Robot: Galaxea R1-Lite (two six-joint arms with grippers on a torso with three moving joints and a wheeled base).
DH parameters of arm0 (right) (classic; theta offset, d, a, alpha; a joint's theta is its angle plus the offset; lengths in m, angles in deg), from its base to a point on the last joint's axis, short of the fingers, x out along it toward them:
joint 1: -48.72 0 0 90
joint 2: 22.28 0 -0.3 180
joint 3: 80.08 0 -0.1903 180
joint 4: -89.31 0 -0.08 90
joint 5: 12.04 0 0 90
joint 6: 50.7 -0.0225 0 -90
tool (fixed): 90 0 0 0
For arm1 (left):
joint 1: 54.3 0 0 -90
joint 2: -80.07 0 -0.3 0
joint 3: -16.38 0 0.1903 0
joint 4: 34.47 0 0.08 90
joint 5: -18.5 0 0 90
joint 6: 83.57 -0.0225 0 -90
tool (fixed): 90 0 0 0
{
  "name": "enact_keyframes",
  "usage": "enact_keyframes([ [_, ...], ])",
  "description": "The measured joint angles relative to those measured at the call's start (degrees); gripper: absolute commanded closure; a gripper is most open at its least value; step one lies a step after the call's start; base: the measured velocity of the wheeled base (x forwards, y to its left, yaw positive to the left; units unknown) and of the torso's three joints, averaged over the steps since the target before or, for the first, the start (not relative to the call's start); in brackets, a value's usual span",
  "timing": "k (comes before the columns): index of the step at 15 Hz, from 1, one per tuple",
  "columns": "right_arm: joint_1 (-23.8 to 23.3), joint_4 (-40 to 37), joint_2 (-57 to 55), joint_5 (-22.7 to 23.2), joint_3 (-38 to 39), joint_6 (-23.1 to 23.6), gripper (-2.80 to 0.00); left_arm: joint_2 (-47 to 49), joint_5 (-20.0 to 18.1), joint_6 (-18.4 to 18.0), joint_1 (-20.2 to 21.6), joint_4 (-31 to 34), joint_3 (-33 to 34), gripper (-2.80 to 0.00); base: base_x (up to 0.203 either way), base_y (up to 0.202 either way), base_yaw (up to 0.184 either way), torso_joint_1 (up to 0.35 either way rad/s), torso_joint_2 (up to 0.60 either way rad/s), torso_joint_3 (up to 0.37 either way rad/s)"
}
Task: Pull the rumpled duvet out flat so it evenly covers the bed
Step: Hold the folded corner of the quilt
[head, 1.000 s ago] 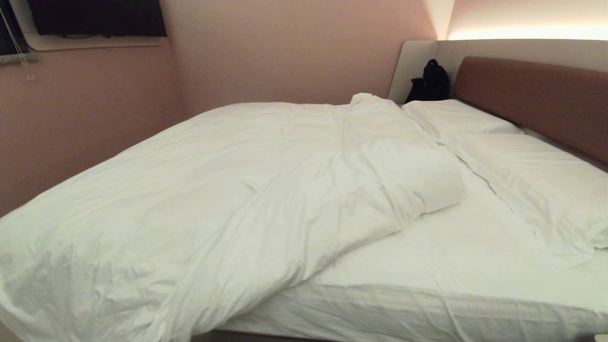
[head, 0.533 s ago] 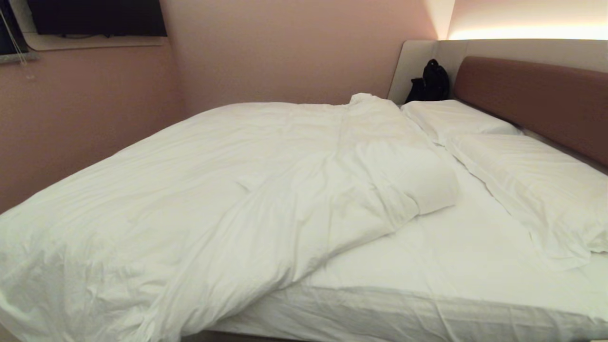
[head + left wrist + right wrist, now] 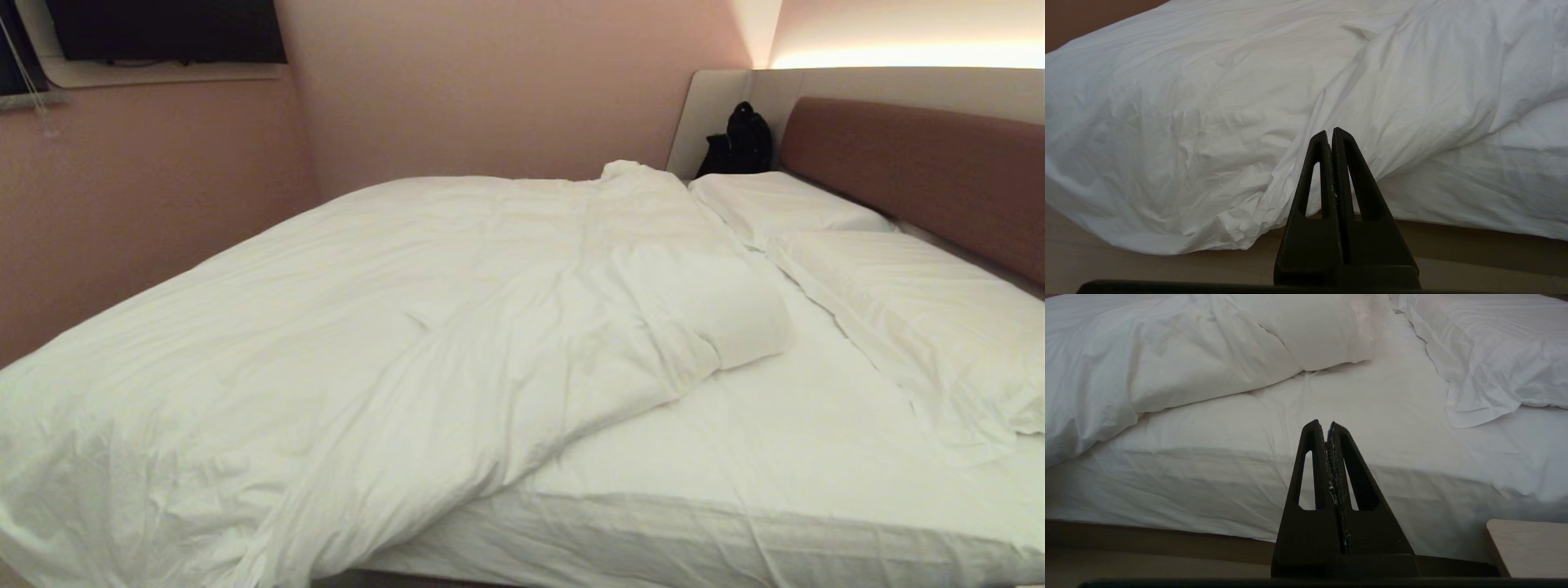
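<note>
Open the shut, empty right claw (image 3: 1329,426); grip the puffy white duvet's (image 3: 343,343) folded corner, drawing it across the low white-sheeted bed (image 3: 735,457).

bed (image 3: 735,457): low double bed in a white fitted sheet, padded brown headboard (image 3: 922,171) at its right end in the head view
base: a dark strip of it shows under the mattress edge in both wrist views
bare sheet: near right part of the mattress, between the duvet's edge and the pillows
duvet (image 3: 367,343): white and creased, lying on the sheet over the left and far parts of the bed; its near corner is thrown back on itself in a thick fold, and its near-left edge hangs over the mattress side down to the floor (image 3: 1106,265)
pillows: two white ones on the sheet along the headboard, far pillow (image 3: 775,204) and near pillow (image 3: 922,318), edges touching
</note>
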Motion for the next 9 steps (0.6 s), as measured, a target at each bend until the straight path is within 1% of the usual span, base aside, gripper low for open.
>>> enact_keyframes([
  [9,0.0,-0.02,-0.02,0.03,0.0,0.07,0.0,0.0,0.01,0.0,0.02,0.0,0.0,0.0,0.0,0.0,0.0,0.0,0.0,0.0],
])
